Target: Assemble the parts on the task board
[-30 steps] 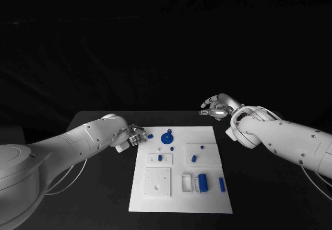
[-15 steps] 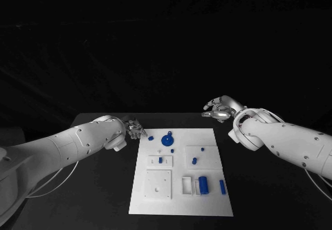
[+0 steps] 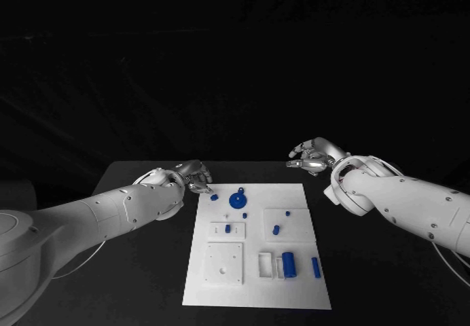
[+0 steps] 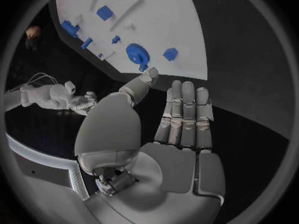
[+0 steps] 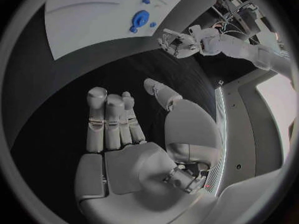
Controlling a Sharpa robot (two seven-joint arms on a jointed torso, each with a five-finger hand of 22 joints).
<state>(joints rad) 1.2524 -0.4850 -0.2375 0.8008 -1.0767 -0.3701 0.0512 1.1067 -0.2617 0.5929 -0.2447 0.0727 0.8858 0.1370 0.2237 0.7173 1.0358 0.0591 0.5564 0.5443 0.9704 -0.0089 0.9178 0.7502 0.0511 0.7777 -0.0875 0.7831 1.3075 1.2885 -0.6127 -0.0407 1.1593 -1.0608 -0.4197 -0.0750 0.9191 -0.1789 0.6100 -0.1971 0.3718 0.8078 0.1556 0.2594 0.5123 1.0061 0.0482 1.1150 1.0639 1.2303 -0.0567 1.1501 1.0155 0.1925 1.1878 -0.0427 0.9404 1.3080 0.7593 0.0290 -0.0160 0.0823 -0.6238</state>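
The left hand (image 3: 193, 175) sits left of centre in the head view, just off the upper left corner of the task board (image 3: 303, 272), with nothing in its grasp; in the left wrist view its fingers (image 4: 185, 112) lie straight and side by side, the thumb set apart, above the dark counter (image 3: 147, 272). The right hand (image 3: 312, 156) sits right of centre, beyond the board's upper right corner and apart from it; its fingers are loosely curled in the head view, and in the right wrist view the fingers (image 5: 109, 119) stretch out with the palm bare, holding nothing. The board lies in the lower middle of the head view, with the blue parts resting on it. A round blue gear (image 3: 237, 198) lies near the upper edge, with a small blue block (image 3: 214, 197) just beside it to the left, nearest the left hand. A small blue peg (image 3: 227, 229) stands in a raised white holder at mid-left, and a blue cylinder (image 3: 288, 261) and a slim blue bar (image 3: 315, 266) lie at the lower right.
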